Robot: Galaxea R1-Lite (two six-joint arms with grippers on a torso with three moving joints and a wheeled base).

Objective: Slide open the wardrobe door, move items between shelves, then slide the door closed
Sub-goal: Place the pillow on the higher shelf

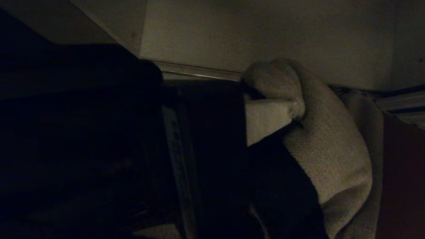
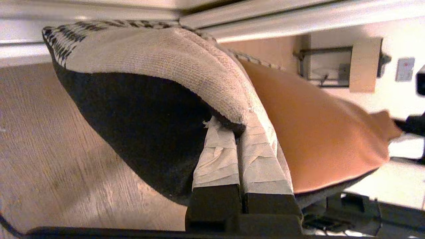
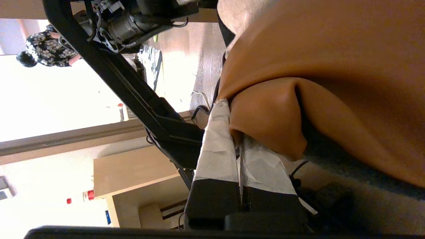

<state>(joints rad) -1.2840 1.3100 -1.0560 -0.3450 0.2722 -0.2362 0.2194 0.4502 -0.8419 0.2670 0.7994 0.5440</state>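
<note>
Both grippers pinched the cushion (image 2: 186, 66) and held it up. The left gripper (image 2: 237, 132) clamped its beige edge; the right gripper (image 3: 232, 132) clamped a rust-brown fold, close before the wardrobe's floor track (image 1: 421, 103).

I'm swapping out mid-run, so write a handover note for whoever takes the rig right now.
Left pincer: shut on the cushion, pinching its beige corner.
Right pincer: shut on the cushion's rust-brown fabric, at another edge.
Cushion: held between both arms, in front of the open wardrobe; its off-white inner walls show across the top of the head view. Door and other items not in view.
Done: cushion gripped by both pincers.
Left: set the cushion on its shelf, release, finish moving items, close the door.
</note>
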